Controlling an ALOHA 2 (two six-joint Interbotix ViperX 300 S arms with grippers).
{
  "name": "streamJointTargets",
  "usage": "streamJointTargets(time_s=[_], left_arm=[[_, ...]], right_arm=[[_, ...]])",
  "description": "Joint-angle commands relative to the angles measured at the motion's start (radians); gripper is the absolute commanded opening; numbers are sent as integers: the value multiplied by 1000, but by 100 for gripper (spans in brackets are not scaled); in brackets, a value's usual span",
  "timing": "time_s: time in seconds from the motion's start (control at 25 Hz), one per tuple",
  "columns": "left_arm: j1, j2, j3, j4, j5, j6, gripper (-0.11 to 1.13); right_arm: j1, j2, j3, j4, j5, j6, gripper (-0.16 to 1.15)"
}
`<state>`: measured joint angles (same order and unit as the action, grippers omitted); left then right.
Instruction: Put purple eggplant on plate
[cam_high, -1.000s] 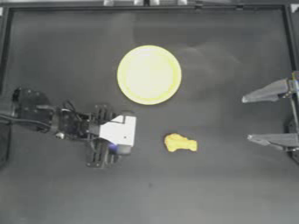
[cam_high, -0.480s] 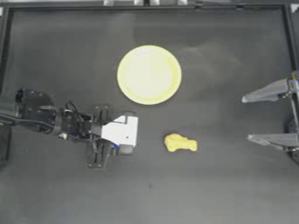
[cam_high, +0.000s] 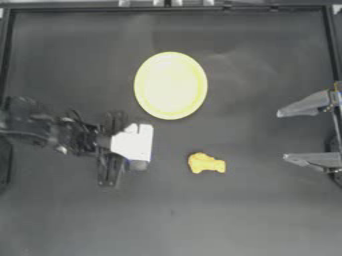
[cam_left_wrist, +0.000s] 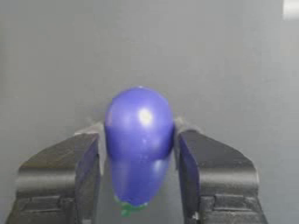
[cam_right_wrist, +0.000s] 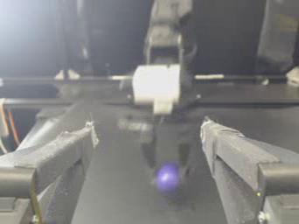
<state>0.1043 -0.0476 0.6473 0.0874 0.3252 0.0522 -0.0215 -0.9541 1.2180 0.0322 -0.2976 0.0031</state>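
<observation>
**Purple eggplant gripped, arm just shifted**

Purple barely peeks from under the left gripper (cam_high: 137, 162) from above; the arm has drifted slightly, suggesting the carry is beginning. The plate (cam_high: 170, 85) waits nearby, path open; a yellow lump (cam_high: 206, 163) sits aside.

Left wrist: jaws pinch the eggplant (cam_left_wrist: 139, 144) firmly.

Right wrist: the right gripper (cam_right_wrist: 149, 151), parked, gapes empty.

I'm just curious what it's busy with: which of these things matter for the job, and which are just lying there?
Part of the job:
purple eggplant, gripped by the left gripper
plate

Just lying about:
yellow lumpy object
right gripper, parked open at the table's right edge
</observation>
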Motion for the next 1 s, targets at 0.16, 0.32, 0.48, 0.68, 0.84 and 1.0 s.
streamJointTargets(time_s=[0.16,0.32,0.48,0.68,0.84,1.0], left_arm=[[100,-86,-77,124,-26,11,40],[146,-21,-164,164,-23,78,40],[192,71,-241,161,-3,130,40],[244,166,-298,156,20,146,40],[278,212,-324,156,15,164,40],[298,242,-342,155,15,176,40]], right_arm=[[0,8,-5,15,-8,0,100],[-2,8,2,28,-11,2,100],[0,8,3,28,-17,0,100],[0,8,3,28,-17,0,100],[0,8,8,26,-20,0,100],[-2,8,15,26,-29,0,100]])
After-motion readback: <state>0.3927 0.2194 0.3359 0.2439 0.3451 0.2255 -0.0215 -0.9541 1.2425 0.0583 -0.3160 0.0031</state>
